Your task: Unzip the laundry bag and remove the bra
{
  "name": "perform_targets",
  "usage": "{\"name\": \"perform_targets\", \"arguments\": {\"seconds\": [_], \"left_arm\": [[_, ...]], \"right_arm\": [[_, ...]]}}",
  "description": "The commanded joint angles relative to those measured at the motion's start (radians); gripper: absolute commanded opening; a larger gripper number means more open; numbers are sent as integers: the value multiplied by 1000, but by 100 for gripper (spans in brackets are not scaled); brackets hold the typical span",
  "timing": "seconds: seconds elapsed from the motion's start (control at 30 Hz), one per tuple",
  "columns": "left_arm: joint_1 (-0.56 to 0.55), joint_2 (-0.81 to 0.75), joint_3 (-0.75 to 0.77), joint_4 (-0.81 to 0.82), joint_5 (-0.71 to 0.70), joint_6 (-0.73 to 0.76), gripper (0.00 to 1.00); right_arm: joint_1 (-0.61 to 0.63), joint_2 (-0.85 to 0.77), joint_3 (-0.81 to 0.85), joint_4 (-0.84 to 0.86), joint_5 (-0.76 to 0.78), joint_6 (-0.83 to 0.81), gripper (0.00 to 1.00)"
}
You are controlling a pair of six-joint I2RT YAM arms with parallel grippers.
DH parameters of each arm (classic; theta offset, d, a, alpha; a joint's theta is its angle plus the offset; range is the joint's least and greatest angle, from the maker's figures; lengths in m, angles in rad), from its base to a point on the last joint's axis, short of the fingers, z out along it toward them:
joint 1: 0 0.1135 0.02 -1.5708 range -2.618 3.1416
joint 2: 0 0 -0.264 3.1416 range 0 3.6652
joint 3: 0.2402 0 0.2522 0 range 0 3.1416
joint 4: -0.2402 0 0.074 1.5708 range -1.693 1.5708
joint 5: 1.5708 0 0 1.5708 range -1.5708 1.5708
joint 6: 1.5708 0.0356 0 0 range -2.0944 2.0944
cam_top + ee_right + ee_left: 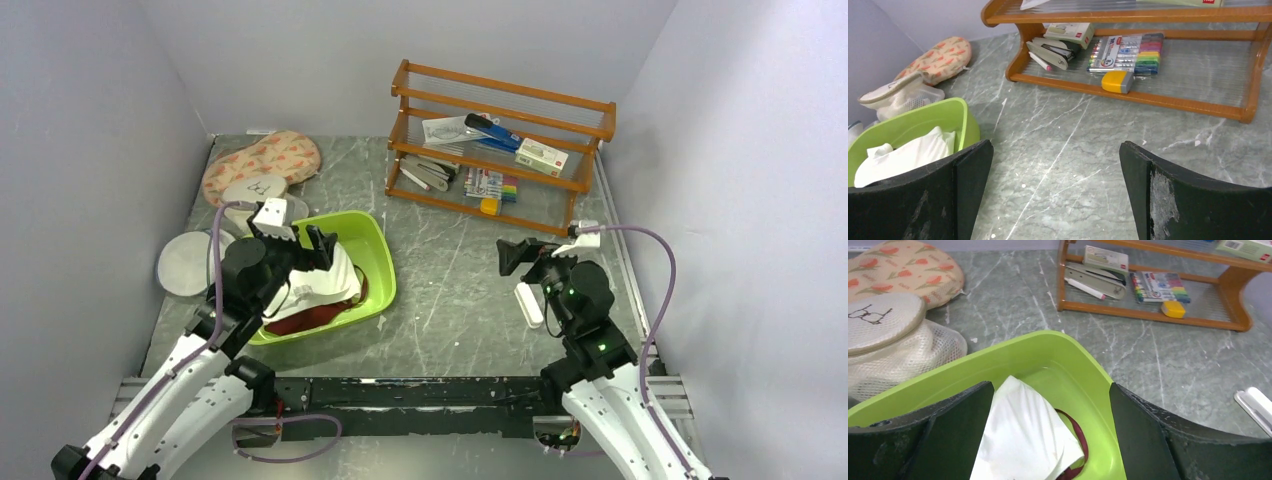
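The peach-pink laundry bag (262, 160) with red-orange prints lies flat at the back left corner; it also shows in the left wrist view (903, 267) and the right wrist view (938, 60). Its zipper state is not visible and no bra shows. My left gripper (305, 245) is open above the green basin (375, 260), well short of the bag; in the left wrist view (1050, 430) a white cloth (1023, 440) lies between its jaws, untouched. My right gripper (525, 255) is open and empty over bare table at the right, seen also in the right wrist view (1055, 190).
A white mesh bag with a bra icon (255, 188) lies in front of the laundry bag. A grey round disc bag (187, 262) lies at the left. A wooden shelf (500, 140) with stationery stands at the back. A dark red strap (1080, 435) lies in the basin.
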Motion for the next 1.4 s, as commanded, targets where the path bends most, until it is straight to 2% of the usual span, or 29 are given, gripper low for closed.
{"name": "perform_targets", "arguments": {"seconds": [0.0, 0.27, 0.47, 0.6, 0.8, 1.03, 1.17, 1.37], "left_arm": [[66, 59, 73, -2, 53, -1, 98], [203, 237, 221, -41, 162, -13, 96], [280, 366, 323, -47, 221, -46, 95], [313, 489, 447, -125, 229, -59, 95], [340, 738, 687, -274, 148, -63, 94], [355, 1017, 941, -413, 36, -45, 94], [358, 1114, 1002, -464, -76, -16, 94], [360, 1262, 1092, -471, -86, 43, 94]], "right_arm": [[-10, 74, 88, -36, 55, 17, 100], [-26, 285, 292, -161, 156, 82, 100], [-37, 374, 352, -154, 97, 117, 100], [-43, 397, 346, -109, 33, 101, 100], [-48, 473, 337, -52, -101, 79, 100], [-35, 717, 385, -13, -328, 69, 100], [26, 861, 418, -13, -387, 72, 100], [153, 1032, 434, 68, -463, 128, 100]]}}
